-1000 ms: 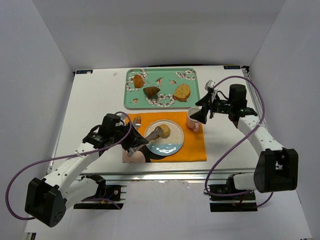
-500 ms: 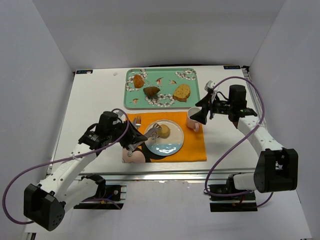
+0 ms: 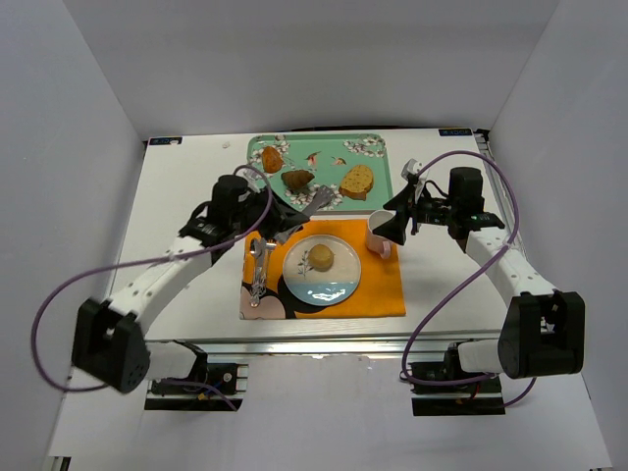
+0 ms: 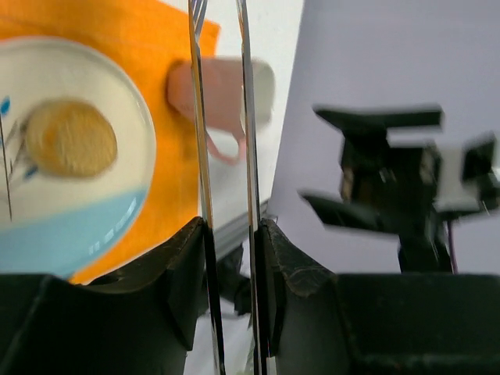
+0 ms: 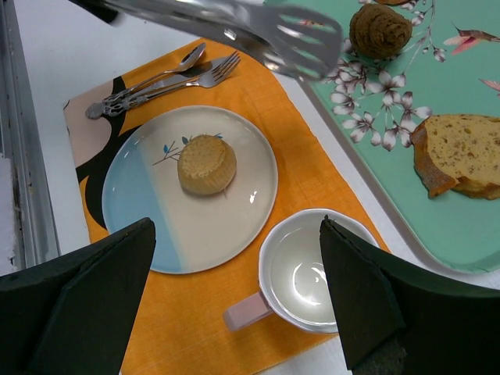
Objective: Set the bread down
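Lifted away from the plate [image 3: 339, 287] since a second ago, the left hand [image 4: 232, 234] now hangs by the tray's [image 3: 378, 186] near edge, clamped on metal tongs [image 3: 312, 201]. Round bread [image 3: 321, 258] sits on the plate, on the orange mat [image 3: 383, 289]. The right hand [image 3: 394, 224] gapes wide beside the cup [image 3: 379, 235].

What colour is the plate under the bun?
The plate is cream and pale blue; right wrist view.

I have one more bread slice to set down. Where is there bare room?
Free: the blue side of the blue-and-cream plate beside the round bun; the orange placemat's near right corner, in front of the pink mug. Crowded: the teal tray, with three bread pieces and metal tongs over its near edge.
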Tool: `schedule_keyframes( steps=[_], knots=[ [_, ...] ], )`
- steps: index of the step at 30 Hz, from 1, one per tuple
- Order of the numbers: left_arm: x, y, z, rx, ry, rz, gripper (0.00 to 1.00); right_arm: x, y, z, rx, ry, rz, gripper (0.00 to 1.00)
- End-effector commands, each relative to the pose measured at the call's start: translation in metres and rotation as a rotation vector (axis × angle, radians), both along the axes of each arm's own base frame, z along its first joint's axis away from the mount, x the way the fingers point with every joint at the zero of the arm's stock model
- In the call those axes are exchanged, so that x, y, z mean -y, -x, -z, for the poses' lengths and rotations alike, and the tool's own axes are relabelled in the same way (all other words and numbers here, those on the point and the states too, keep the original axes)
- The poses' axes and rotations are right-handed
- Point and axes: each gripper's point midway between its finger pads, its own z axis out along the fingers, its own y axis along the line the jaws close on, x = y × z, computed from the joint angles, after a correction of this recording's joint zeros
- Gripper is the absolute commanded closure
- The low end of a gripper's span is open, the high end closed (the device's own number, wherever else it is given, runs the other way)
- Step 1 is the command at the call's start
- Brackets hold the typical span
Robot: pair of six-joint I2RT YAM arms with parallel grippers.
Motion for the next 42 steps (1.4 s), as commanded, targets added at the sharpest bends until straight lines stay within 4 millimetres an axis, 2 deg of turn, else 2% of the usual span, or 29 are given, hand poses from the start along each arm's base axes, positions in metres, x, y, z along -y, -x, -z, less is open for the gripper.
schedule_keyframes(
  steps=[1,2,3,5,6,7,9,10,21,42],
  knots=[
    [0.021,-0.043,0.001,0.059,0.111,-0.052,0.57,0.001,0.002,-0.016,0.06,-0.018,-0.003,0.11],
    [0.026,-0.052,0.0,0.063,0.121,-0.053,0.56,0.002,0.004,-0.019,0.073,-0.013,-0.004,0.11],
    [0.032,-0.062,0.016,0.038,0.114,-0.045,0.56,0.003,0.004,-0.019,0.077,-0.01,-0.003,0.1],
    [0.038,-0.072,0.021,0.03,0.114,-0.044,0.54,0.005,0.004,-0.02,0.087,-0.007,0.002,0.11],
    [0.043,-0.078,0.015,0.047,0.125,-0.034,0.53,0.006,0.004,-0.02,0.089,-0.007,0.006,0.11],
    [0.045,-0.084,0.028,0.02,0.114,-0.032,0.52,0.006,0.004,-0.019,0.084,-0.006,0.006,0.11],
    [0.051,-0.091,0.029,0.02,0.119,-0.021,0.52,0.007,0.005,-0.019,0.084,-0.007,0.009,0.11],
    [0.053,-0.094,0.041,-0.005,0.108,-0.02,0.52,0.008,0.005,-0.017,0.08,-0.007,0.012,0.11],
    [0.059,-0.097,0.07,-0.066,0.152,-0.022,0.47,0.009,0.002,-0.013,0.069,-0.01,0.016,0.11],
    [0.071,-0.112,0.088,-0.122,0.162,-0.009,0.44,0.011,0.004,-0.009,0.06,-0.015,0.015,0.11]
  ],
)
